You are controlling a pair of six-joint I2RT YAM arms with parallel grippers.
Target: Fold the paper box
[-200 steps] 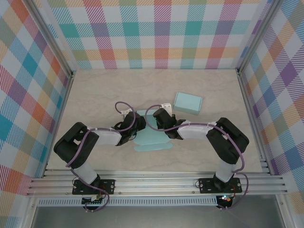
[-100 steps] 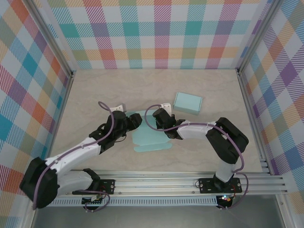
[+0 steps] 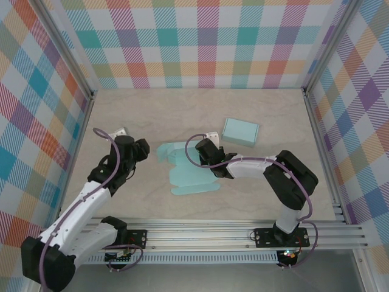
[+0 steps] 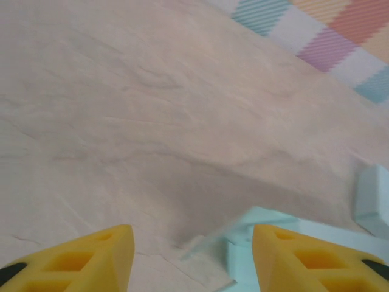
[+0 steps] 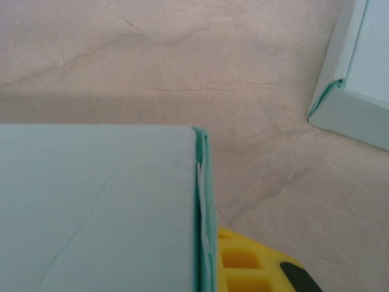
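Your left gripper (image 3: 140, 148) hangs with fingers spread on nothing, just left of the half-flat paper box (image 3: 193, 177) in the middle of the table (image 3: 121, 109); bare room lies open all round it; your right gripper (image 3: 205, 149) pinches a raised flap (image 5: 97, 207) at the sheet's far edge, a folded box (image 3: 240, 131) close beyond; pale marbled surface, plaid walls (image 3: 200, 42) on three sides.

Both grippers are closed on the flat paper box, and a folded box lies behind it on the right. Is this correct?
Only the right gripper is closed on the flat paper box. The left gripper is open, apart from it, as the left wrist view shows. The folded box does lie behind on the right.
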